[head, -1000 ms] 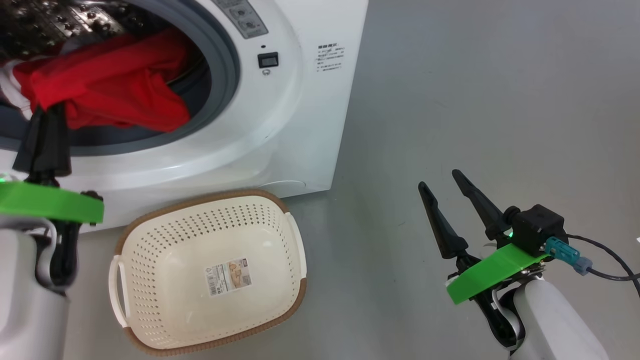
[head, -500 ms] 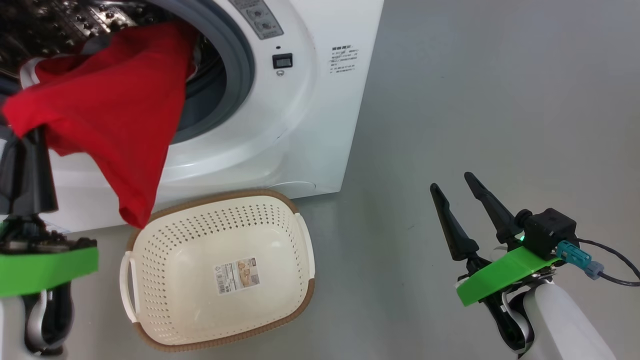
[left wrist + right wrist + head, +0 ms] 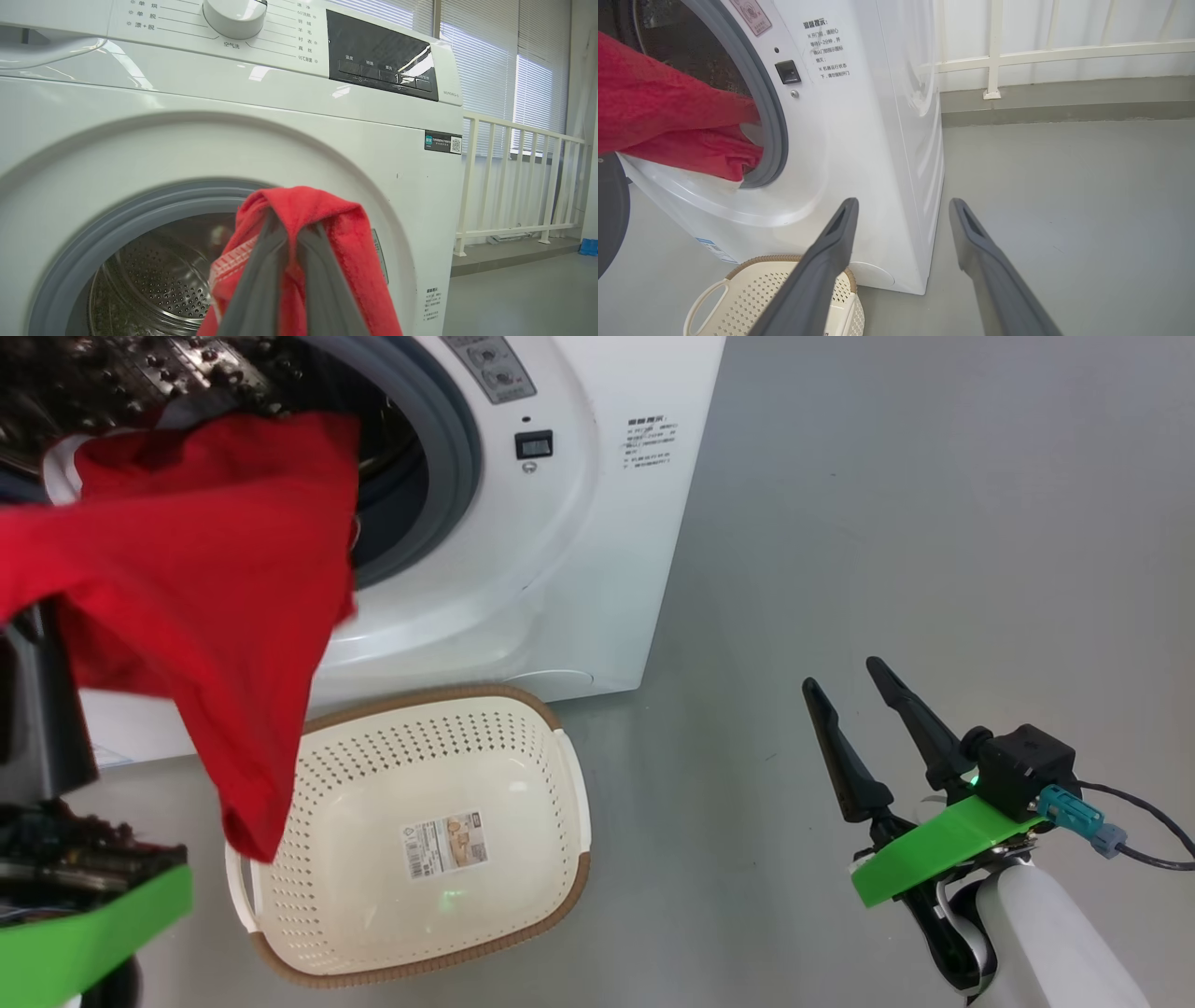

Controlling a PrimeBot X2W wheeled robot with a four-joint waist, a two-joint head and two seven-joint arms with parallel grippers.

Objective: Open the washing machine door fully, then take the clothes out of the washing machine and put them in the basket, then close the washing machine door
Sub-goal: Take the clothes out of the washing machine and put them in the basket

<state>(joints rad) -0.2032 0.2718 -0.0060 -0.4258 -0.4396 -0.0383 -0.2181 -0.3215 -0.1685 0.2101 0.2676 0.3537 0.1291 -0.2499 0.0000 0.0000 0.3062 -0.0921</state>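
Clamping the clothes (image 3: 205, 579) tightly, left gripper (image 3: 292, 224) is still pulling them up and out of the drum; right gripper (image 3: 840, 673) waits right of basket, spread wide, empty.

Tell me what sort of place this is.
Probably a laundry corner in an indoor lab or utility room, not clearly a home. A white front-loading washing machine stands on a bare grey floor with a cream perforated basket before it; nearby are a white railing and windows with blinds.

Red clothes (image 3: 205, 588) hang from the washing machine (image 3: 597, 569) over the basket (image 3: 523, 747) (cream, perforated).
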